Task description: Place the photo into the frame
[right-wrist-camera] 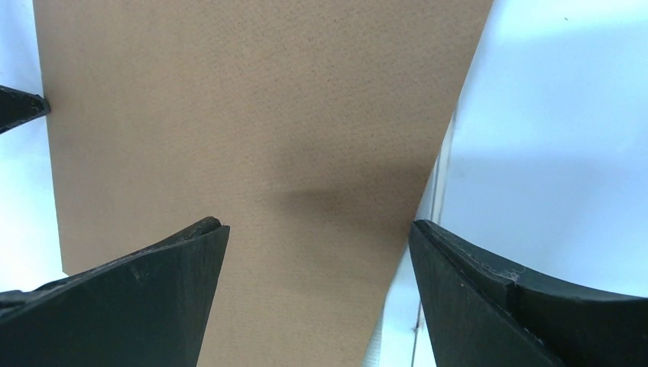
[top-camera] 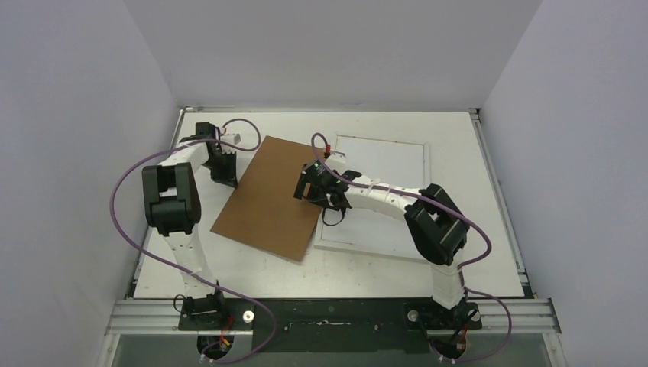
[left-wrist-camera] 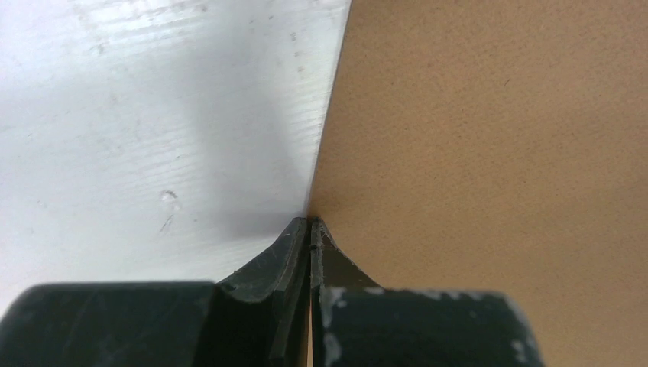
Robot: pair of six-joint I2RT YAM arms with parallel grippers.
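Tabletop (top-camera: 252,275) white, walls (top-camera: 76,92) grey; frame (top-camera: 386,164), brown board (top-camera: 271,199)

**Top view:** the left arm (top-camera: 172,200) at 8 o'clock and the right arm (top-camera: 435,225) at 4 o'clock are both built of white link shells joined by blocky black joint housings. A purple cable (top-camera: 122,191) loops beside each. Each black base (top-camera: 200,310), near 6 o'clock, carries a round silver disc (top-camera: 247,314). A green light (top-camera: 315,164) and a red connector (top-camera: 325,148) mark the right wrist.

**Wrist views:** the left gripper (left-wrist-camera: 309,223) has black wedge fingers with white scuffs at 5 o'clock. The right gripper (right-wrist-camera: 317,229) has broad, tapered matte-black fingers.
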